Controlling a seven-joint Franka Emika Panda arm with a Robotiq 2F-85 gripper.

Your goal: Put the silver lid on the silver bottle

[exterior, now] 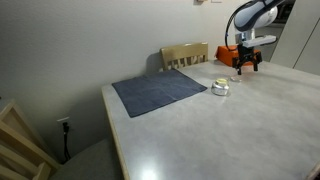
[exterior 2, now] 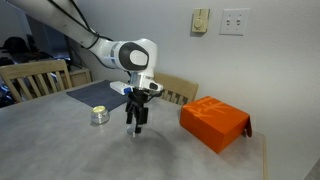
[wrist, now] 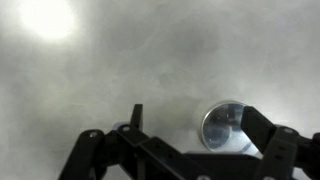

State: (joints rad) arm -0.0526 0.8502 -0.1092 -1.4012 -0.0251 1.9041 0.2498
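- Writing cannot be read anywhere; the orange box (exterior 2: 215, 122) is too small and blurred for that.
- Gripper (wrist: 175, 135) fingers are spread wide just above the table (exterior: 200, 130) and grasp nothing; the wrist view's lower edge cuts off their bases.
- Silver lid (wrist: 225, 125) lies flat on the table between the fingers, close to one of them, which hides part of its rim.
- Silver bottle (exterior 2: 100, 116) stands on the table near the gripper but apart from it, just beside the grey mat (exterior: 165, 92).
- In an exterior view the arm partly hides the orange box (exterior: 228, 54).
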